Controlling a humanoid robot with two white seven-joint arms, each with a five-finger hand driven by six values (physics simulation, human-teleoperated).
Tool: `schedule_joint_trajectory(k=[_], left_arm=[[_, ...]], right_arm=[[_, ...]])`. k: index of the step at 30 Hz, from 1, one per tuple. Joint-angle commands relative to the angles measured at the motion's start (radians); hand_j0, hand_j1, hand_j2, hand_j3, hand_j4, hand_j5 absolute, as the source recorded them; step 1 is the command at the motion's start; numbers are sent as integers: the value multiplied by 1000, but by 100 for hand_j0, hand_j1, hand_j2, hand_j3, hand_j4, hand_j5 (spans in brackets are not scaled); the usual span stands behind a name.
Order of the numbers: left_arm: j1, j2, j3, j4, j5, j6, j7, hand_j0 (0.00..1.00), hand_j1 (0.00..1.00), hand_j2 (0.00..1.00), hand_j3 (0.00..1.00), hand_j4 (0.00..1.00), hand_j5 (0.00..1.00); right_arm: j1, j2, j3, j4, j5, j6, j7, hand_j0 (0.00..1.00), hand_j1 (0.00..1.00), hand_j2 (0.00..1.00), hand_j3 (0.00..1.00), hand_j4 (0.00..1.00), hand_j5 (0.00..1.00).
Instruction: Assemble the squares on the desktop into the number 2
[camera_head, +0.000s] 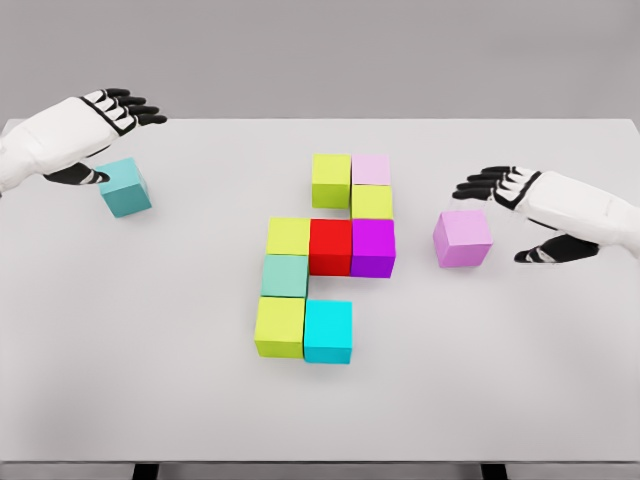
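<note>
Grey-white worktop (150, 380) carries ten coloured cubes. Nine of them sit packed together at the centre. Far row: a yellow-green cube (331, 180) with a pale pink cube (371, 169) touching its right side. Directly nearer than the pink one is a second yellow-green cube (372, 202). Middle row, left to right, touching: a third yellow-green cube (288, 237), a red cube (331, 247), a magenta cube (373, 247). Nearer than the left end of that row sits a mint green cube (285, 276), then a fourth yellow-green cube (280, 327) at the near left, with a cyan cube (328, 331) touching its right side.

Two cubes lie apart from the cluster. A teal cube (125, 187) sits at far left, just beside the left robot hand (100, 125). A lilac cube (462, 239) sits right of the magenta cube with a clear gap between them.

Left robot hand hovers over the far-left corner, fingers (140, 108) extended and relaxed, thumb near the teal cube's left side, grasping nothing. Right robot hand (525, 205) is just right of the lilac cube, fingers (478, 183) spread above the cube's far-right corner, thumb lower to the right, not closed on it.
</note>
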Motion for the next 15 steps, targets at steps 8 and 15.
schedule_joint_trajectory(k=[8,15], left_arm=[[-3,4,0,2,7,0,1,100,100,100,100,100,100],[-31,3,-20,33,-88,0,-9,100,100,100,100,100,100]], right_arm=[[20,83,-111,8,15,1,-6,100,100,100,100,100,100],[-3,-58,-112,-13,18,1,40,100,100,100,100,100,100]])
